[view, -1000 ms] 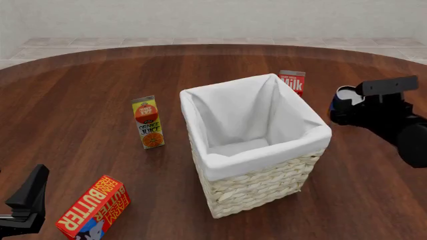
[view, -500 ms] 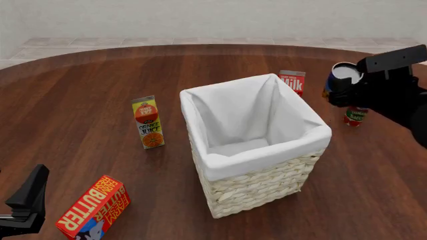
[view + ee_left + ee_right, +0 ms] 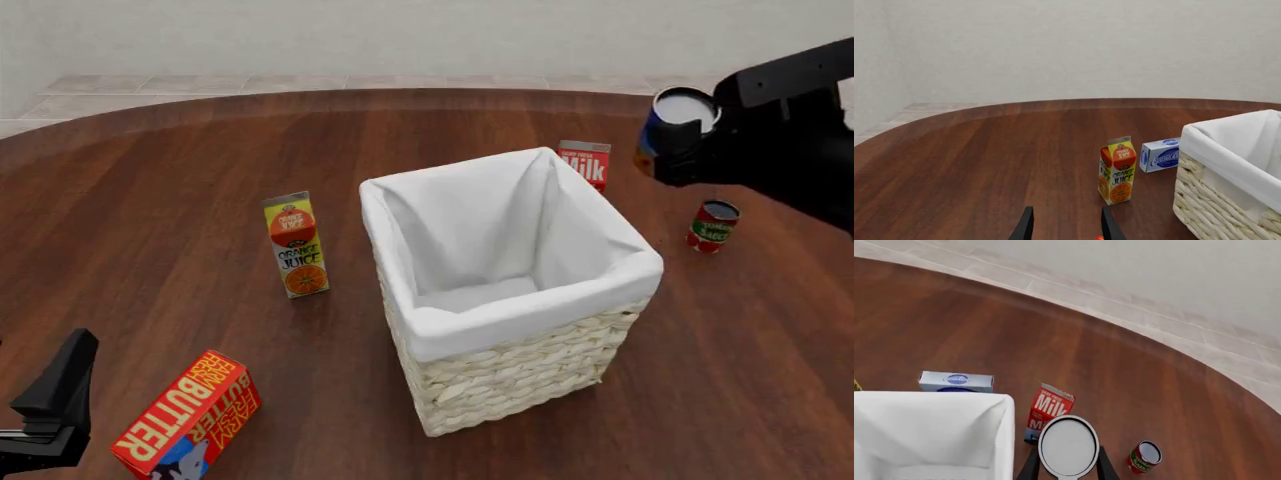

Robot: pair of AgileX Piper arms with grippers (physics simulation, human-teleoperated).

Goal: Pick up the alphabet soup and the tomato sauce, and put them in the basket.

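Observation:
The alphabet soup (image 3: 663,128), a bluish-grey can with a silvery top, hangs in the air to the right of the basket's far corner, above rim height. My right gripper (image 3: 671,150) is shut on it. In the right wrist view the alphabet soup's top (image 3: 1067,445) sits between the two fingers. The tomato sauce (image 3: 713,226), a red can with a green label, stands upright on the table right of the basket; the tomato sauce (image 3: 1143,457) is apart from the gripper. The basket (image 3: 534,305) stands mid-table with its white lining. My left gripper (image 3: 60,392) waits low at the near left, open (image 3: 1066,230), with nothing in it.
An orange juice carton (image 3: 296,245) stands left of the basket. A butter box (image 3: 187,415) lies by the left gripper. A red milk carton (image 3: 585,164) stands behind the basket's far right corner, left of the held can. A blue-white box (image 3: 956,381) lies behind the basket.
My right gripper has risen with the alphabet soup and drifted slightly left toward the basket, uncovering the tomato sauce on the table. The left arm has stayed still.

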